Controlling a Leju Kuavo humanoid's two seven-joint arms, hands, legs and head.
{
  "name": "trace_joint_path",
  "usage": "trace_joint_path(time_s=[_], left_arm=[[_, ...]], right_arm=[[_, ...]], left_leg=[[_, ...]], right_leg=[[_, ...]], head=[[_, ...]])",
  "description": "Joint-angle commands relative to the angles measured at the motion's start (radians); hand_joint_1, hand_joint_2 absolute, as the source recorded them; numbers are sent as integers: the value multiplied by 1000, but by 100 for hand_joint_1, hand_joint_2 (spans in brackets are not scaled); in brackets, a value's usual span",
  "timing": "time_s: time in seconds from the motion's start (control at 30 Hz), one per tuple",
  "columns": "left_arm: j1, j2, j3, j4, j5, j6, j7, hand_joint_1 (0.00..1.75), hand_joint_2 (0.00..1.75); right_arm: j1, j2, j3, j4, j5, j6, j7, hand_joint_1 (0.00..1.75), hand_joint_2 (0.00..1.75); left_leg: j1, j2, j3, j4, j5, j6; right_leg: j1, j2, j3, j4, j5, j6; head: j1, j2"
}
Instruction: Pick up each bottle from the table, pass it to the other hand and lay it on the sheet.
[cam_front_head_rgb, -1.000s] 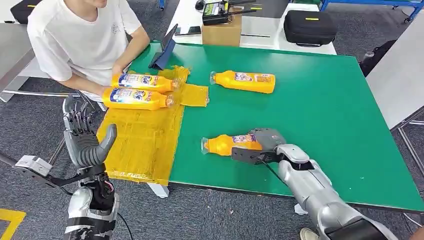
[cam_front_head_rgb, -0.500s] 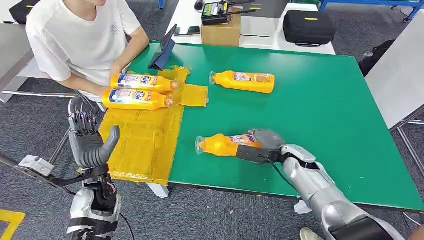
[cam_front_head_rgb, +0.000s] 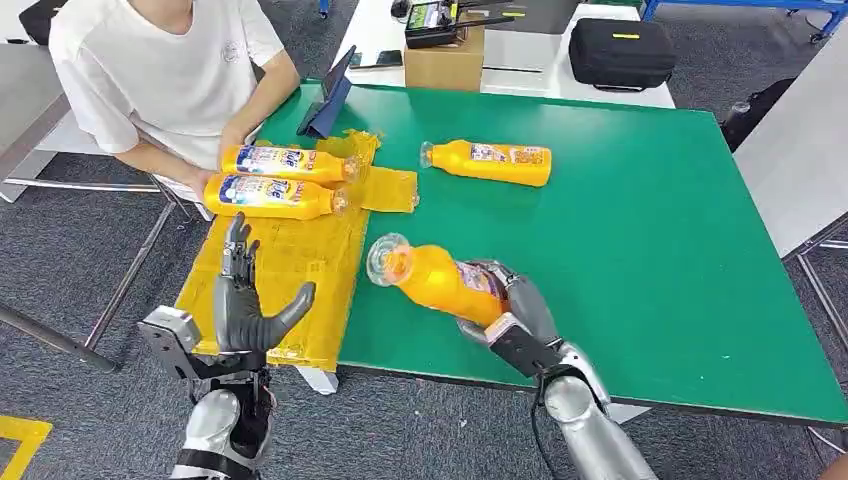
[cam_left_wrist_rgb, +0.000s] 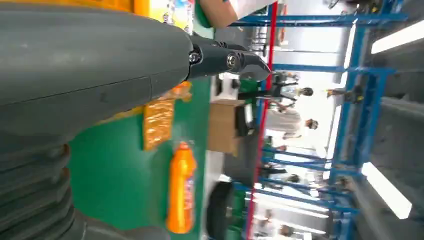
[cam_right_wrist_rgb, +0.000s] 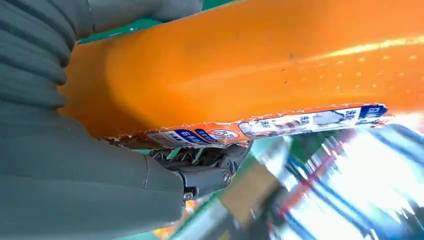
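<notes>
My right hand (cam_front_head_rgb: 508, 312) grips an orange bottle (cam_front_head_rgb: 432, 277) by its base and holds it lifted off the green table (cam_front_head_rgb: 640, 230), its clear cap pointing up and left. The right wrist view has the same bottle (cam_right_wrist_rgb: 260, 65) close up against the hand (cam_right_wrist_rgb: 75, 180). My left hand (cam_front_head_rgb: 248, 305) is open, fingers spread, over the near edge of the yellow sheet (cam_front_head_rgb: 285, 270). Two orange bottles (cam_front_head_rgb: 272, 196) (cam_front_head_rgb: 285, 162) lie on the sheet's far end. Another orange bottle (cam_front_head_rgb: 490, 162) lies on the table farther back, also seen in the left wrist view (cam_left_wrist_rgb: 181, 187).
A person in a white shirt (cam_front_head_rgb: 160, 75) sits at the table's far left corner, hands by the sheet's bottles. A tablet (cam_front_head_rgb: 330, 100) leans near them. A cardboard box (cam_front_head_rgb: 443, 60) and a black case (cam_front_head_rgb: 620, 52) stand beyond the far edge.
My right hand has lifted the bottle off the table and tilted its cap upward. My left hand has moved right over the sheet's near edge.
</notes>
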Motion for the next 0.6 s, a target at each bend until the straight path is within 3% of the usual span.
trace_joint_path(time_s=[0.03,0.3,0.6], left_arm=[[15,48,-189,126,-168,-31,-35,0,175],[21,40,-202,103,-198,-61,-50,0,175],[5,-22,-211,47,7,-163,-24,0,175]], right_arm=[[69,65,-96,-291,-48,5,-26,175,175],[61,63,-28,-242,-7,32,-38,175,175],[33,97,199,-105,181,-18,-30,173,175]], left_leg=[[0,1,4,0,-2,-1],[0,2,5,-1,-2,-2],[1,3,3,0,-2,-1]], right_leg=[[0,0,3,1,-3,-2],[1,0,4,-1,-2,-2],[1,2,2,-1,-1,-2]], head=[[0,0],[0,0],[0,0]])
